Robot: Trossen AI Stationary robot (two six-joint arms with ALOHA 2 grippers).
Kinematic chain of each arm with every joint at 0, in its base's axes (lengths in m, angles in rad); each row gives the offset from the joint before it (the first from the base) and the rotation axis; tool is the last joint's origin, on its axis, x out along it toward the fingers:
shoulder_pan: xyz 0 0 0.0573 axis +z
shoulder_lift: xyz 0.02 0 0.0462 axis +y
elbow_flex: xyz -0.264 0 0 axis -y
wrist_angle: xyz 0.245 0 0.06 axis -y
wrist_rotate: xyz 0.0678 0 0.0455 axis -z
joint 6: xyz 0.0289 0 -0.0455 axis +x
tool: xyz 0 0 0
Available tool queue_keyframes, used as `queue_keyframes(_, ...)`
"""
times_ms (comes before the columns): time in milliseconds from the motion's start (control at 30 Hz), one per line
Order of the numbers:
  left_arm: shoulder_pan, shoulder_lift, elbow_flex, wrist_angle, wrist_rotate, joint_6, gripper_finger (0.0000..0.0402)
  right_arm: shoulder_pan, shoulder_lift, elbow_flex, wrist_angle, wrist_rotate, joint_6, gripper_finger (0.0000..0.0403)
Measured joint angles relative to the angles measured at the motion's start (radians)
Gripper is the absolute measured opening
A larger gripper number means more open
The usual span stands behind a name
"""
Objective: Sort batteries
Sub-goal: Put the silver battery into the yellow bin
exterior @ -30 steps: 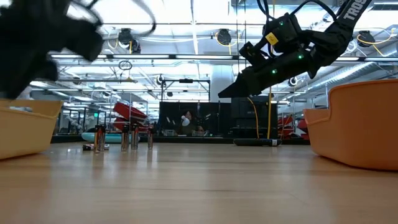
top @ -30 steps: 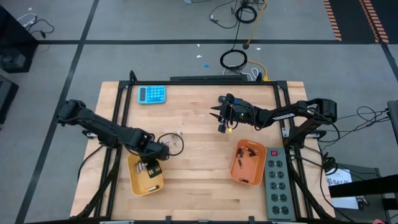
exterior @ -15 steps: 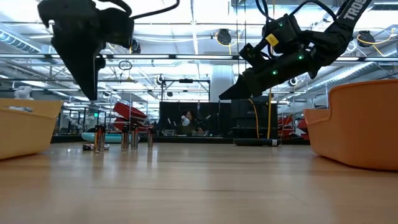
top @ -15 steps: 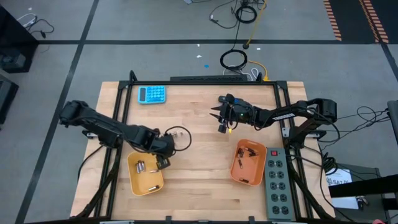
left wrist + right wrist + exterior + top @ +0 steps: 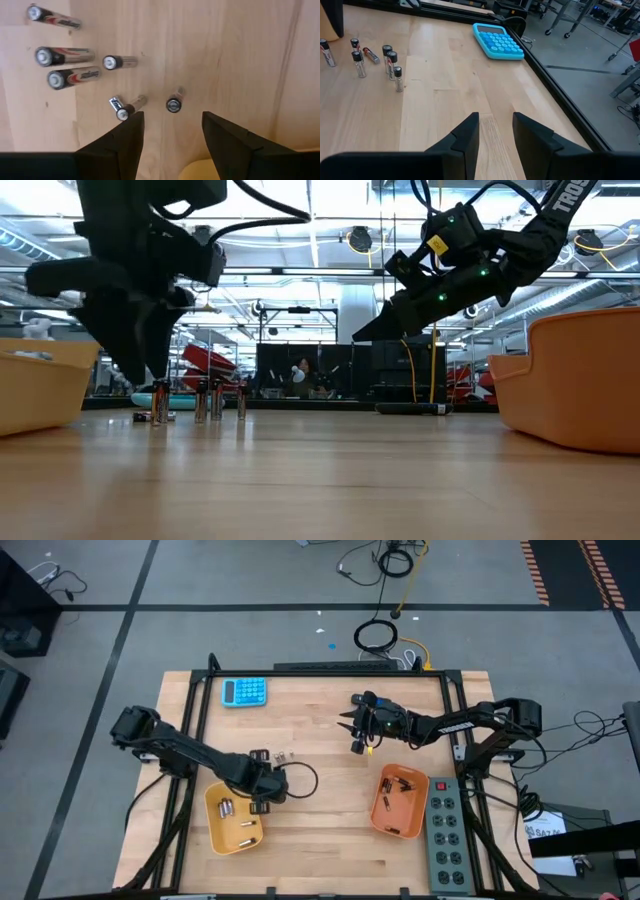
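Note:
Several small batteries (image 5: pixel 283 755) are grouped on the bare wood; most stand on end (image 5: pixel 75 65), and one lies on its side (image 5: pixel 370 54). My left gripper (image 5: pixel 262 765) hangs open just above them on their near side, fingers pointing down (image 5: pixel 172 130), touching none. Below it is the left orange tray (image 5: pixel 215 830) with a few silvery batteries (image 5: pixel 226 807) lying in it. The right orange tray (image 5: pixel 385 815) holds darker batteries (image 5: pixel 402 784). My right gripper (image 5: pixel 355 732) hovers open over the table's far right part (image 5: pixel 496 132), holding nothing.
A blue calculator (image 5: pixel 244 691) lies near the far left corner. A grey power strip (image 5: pixel 445 835) runs along the right edge beside the right tray. Bare wood stretches between the two trays and along the near edge. Black frame rails border the table.
My left gripper has moved from over the left orange tray toward the far edge and a little right, arriving by the standing batteries. In the low view it has come down in front of them. The right arm has kept still.

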Motion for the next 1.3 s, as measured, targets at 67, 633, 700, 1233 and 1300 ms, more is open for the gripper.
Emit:
queue_keyframes(67, -0.006, 0.009, 0.000, 0.000, 0.000, 0.030, 0.0210, 0.000, 0.000, 0.000, 0.000, 0.000, 0.000, 0.0109)
queue_keyframes(633, -0.017, 0.017, 0.000, 0.049, 0.019, 0.068, 0.0191, 0.000, 0.000, 0.000, -0.002, 0.000, 0.000, 0.0109)
queue_keyframes(700, -0.017, 0.017, 0.000, 0.050, 0.018, 0.077, 0.0186, 0.000, 0.000, 0.000, -0.002, 0.000, 0.000, 0.0109)
queue_keyframes(1233, 0.011, 0.104, 0.000, 0.093, 0.002, 0.181, 0.0183, 0.000, 0.000, 0.000, -0.004, -0.001, 0.002, 0.0109)
queue_keyframes(1300, 0.011, 0.116, 0.000, 0.094, -0.009, 0.182, 0.0183, 0.000, 0.000, 0.000, -0.004, -0.001, 0.002, 0.0109)
